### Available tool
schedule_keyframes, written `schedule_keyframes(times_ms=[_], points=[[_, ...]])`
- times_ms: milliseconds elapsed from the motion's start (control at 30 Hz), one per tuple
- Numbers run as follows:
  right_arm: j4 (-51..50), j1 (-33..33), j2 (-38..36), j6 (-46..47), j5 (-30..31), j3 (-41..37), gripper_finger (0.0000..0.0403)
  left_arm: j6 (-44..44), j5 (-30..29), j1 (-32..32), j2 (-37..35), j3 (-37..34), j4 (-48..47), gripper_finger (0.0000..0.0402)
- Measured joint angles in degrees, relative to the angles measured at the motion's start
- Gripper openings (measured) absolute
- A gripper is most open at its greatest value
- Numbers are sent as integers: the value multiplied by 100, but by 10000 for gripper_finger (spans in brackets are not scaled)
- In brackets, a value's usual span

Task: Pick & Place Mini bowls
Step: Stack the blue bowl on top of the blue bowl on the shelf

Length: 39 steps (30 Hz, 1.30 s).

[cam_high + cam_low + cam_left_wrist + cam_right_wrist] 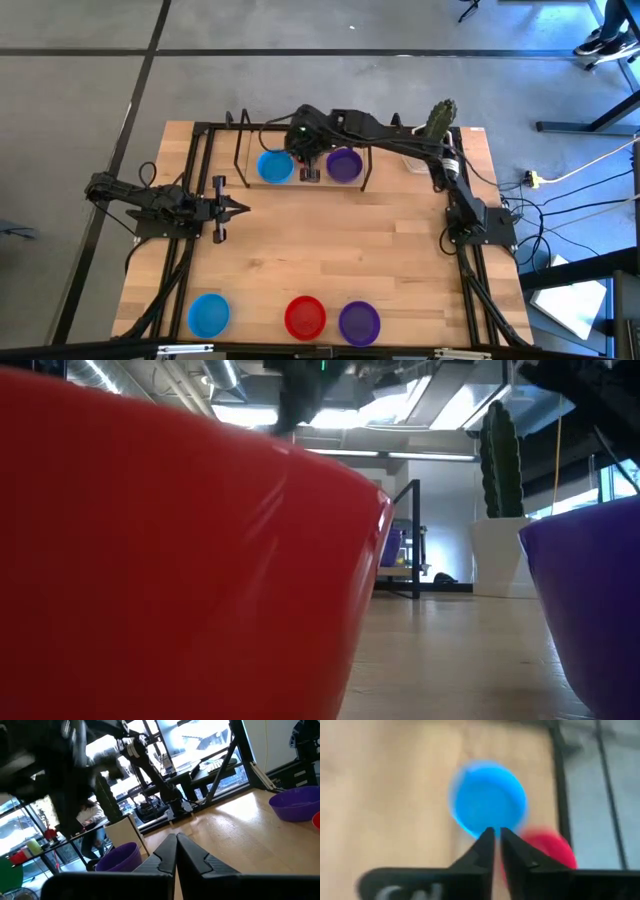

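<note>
Several mini bowls rest upright on the wooden table. A blue bowl (275,167) and a purple bowl (344,165) sit near the far edge. Blue (208,315), red (305,317) and purple (359,322) bowls stand along the near edge. My right gripper (308,168) hovers between the two far bowls, fingers shut. In its wrist view, which is blurred, the right gripper (495,833) is above the blue bowl (487,800), and a red bowl (551,851) shows beside one finger. The arm hides that red bowl from above. My left gripper (236,208) waits shut at the table's left.
A cactus (437,120) in a white pot (497,555) stands at the far right corner. Black frame bars (240,150) rise around the far bowls. The near red bowl (180,560) and purple bowl (590,610) fill the low view. Bare wood lies mid-table.
</note>
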Motion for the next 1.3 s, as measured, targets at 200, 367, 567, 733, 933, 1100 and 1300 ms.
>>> schedule_keyframes(times_ms=[200,367,567,733,933,1100,1300], points=[[958,333,-557,-46,-1232,-83,7,-1,7,-2,0,0,-35,4],[955,649,-776,-60,-1239,-88,4,-113,10,-1,0,0,-43,9],[1128,898,-1170,-29,-1231,-94,3,-131,22,0,0,0,-42,10],[1560,1133,-1630,81,-1405,-94,2,-131,-17,-1,0,0,-42,5],[1123,1471,-2387,163,-117,-92,2,-131,-17,0,0,0,-42,6],[137,1698,-3051,461,710,-90,2,-131,-20,0,0,0,-42,7],[-538,2371,-3683,1086,2174,-578,3,-131,-22,-2,0,0,-42,4]])
